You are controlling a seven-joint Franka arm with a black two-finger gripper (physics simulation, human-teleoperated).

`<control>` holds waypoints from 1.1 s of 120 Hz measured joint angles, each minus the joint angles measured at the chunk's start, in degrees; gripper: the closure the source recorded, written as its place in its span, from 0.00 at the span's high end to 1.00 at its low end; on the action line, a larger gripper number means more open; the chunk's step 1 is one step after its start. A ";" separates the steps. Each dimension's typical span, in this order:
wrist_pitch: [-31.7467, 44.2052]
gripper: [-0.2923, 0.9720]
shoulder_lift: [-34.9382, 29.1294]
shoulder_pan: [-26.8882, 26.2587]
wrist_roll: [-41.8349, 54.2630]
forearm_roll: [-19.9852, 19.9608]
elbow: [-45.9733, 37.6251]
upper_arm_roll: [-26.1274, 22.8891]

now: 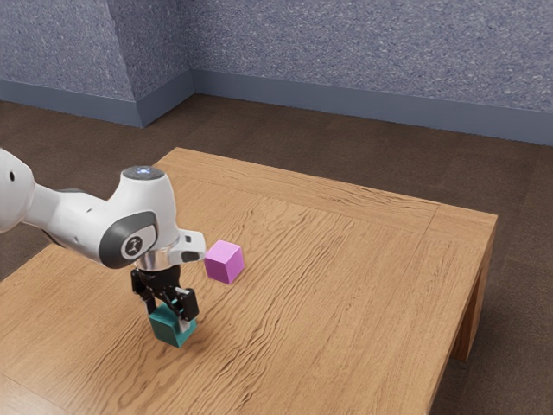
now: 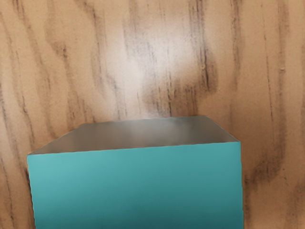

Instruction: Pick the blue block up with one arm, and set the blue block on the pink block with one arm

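Note:
The blue block (image 1: pixel 174 331) is a teal cube resting on the wooden table (image 1: pixel 346 259) near its front left part in the exterior view. My gripper (image 1: pixel 171 313) comes straight down over it, and its black fingers (image 1: pixel 187 304) press the cube's upper part from two sides, so it is shut on the block. In the wrist view the same blue block (image 2: pixel 136 188) sits large and close just under my hand. The pink block (image 1: pixel 225 261) stands on the table a short way beyond the gripper, toward the exterior view's right, apart from the blue one.
The table's right edge (image 1: pixel 484 259) and far edge drop to a dark floor. The arm's white links (image 1: pixel 95 226) enter from the exterior view's left, above the table's left part.

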 joint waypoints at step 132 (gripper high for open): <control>-1.57 0.47 1.53 -0.86 -0.27 1.42 11.51 -0.29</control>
